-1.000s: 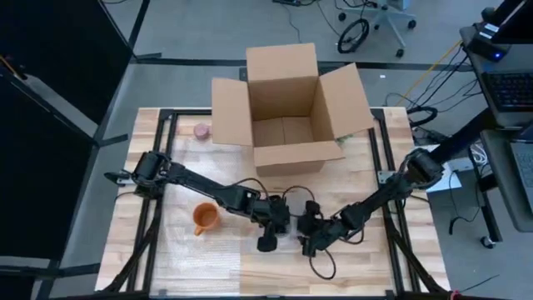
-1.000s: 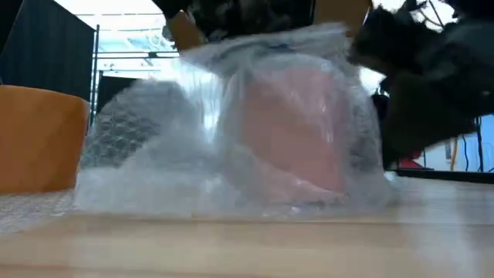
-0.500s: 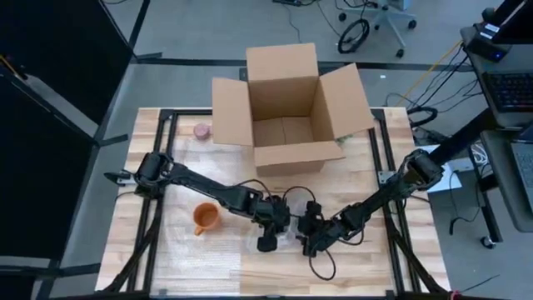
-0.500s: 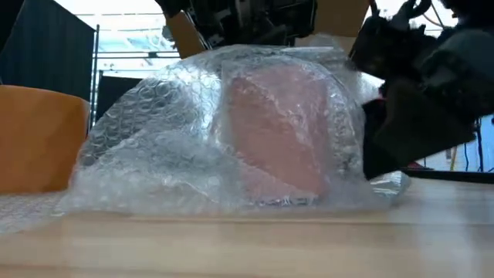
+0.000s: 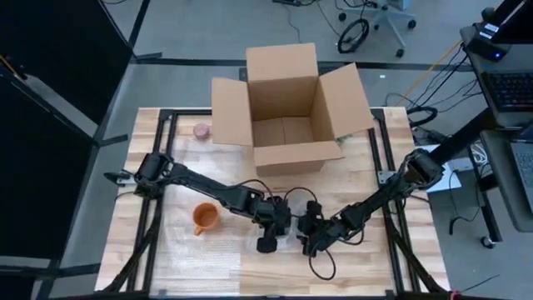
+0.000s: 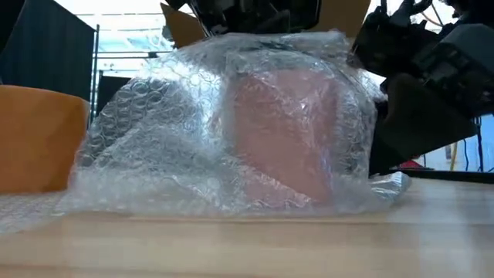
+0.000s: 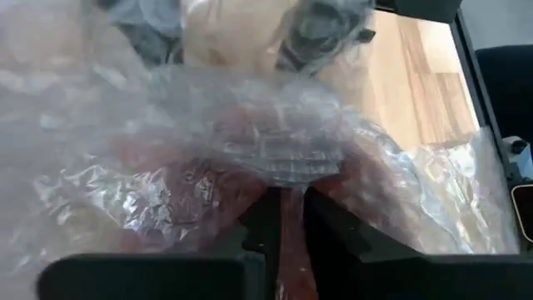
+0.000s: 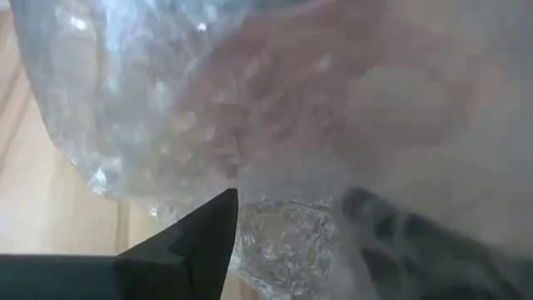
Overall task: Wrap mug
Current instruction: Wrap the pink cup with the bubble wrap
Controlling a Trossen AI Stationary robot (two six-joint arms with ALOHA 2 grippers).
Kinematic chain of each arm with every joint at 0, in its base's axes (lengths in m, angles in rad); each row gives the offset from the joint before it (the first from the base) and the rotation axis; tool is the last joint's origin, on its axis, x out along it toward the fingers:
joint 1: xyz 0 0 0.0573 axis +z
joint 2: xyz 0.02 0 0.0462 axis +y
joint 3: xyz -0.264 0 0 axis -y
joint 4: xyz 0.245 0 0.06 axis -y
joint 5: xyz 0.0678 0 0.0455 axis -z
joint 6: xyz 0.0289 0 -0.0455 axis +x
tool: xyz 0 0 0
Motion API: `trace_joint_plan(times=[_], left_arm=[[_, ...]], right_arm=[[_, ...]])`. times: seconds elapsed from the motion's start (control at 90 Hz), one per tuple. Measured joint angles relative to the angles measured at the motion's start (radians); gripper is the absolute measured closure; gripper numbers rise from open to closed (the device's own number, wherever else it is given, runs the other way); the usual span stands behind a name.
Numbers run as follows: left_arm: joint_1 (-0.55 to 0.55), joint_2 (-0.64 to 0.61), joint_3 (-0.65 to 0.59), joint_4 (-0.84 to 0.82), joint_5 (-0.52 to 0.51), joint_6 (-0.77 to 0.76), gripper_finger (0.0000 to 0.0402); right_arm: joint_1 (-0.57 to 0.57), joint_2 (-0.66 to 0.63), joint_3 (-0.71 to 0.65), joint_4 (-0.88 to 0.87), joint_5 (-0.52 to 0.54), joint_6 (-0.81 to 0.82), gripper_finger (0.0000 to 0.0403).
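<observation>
Lower centre: left tool (image 5: 268,237) clamped on wrap (image 6: 224,131) over pink mug (image 6: 285,127), right tool (image 5: 310,237) state indeterminable; wrap could spring open if released.

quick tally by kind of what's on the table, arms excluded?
Mugs: 2, orange mug bare, pink mug under the wrap
Bubble wrap: 2, one draped over the pink mug, one flat under the orange mug
Cardboard boxes: 1, cardboard box open at the far edge
Small round pink items: 1, pink item left of the box, kind unclear
Total: 6
</observation>
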Motion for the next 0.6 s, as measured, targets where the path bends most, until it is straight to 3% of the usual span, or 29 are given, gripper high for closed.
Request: trace_joint_plan(times=[0.256,0.6], left_arm=[[0.016,-0.016,0.107,-0.176,-0.006,0.025,0.0270],[0.015,-0.019,0.168,-0.257,-0.053,0.052,0.0265]], right_arm=[[0.000,0.000,0.000,-0.018,0.000,0.005,0.0188],[0.000,0.000,0.000,-0.024,0.000,0.005,0.0188]])
